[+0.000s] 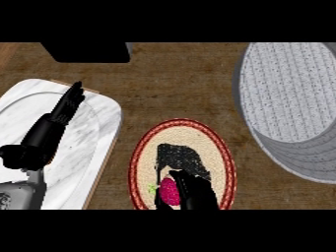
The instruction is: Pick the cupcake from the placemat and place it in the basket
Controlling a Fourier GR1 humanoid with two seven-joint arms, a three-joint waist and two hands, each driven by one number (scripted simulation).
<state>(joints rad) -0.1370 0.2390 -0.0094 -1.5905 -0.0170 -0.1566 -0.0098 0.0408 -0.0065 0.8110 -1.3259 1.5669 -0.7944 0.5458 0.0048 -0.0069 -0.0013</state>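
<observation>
Pink-topped cupcake [170,191] on oval red-rimmed woven placemat [183,165], right hand [193,193] curling round it. Not lifted yet; grey knitted basket [294,98] far up-right. Left hand [54,125] resting, fingers straight.

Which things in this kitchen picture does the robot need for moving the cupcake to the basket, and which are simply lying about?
Needed for the job:
cupcake
placemat
basket
right hand, curled round the cupcake

Just lying about:
marble tray
left hand, resting open above the tray
dark block at the counter's far edge
</observation>
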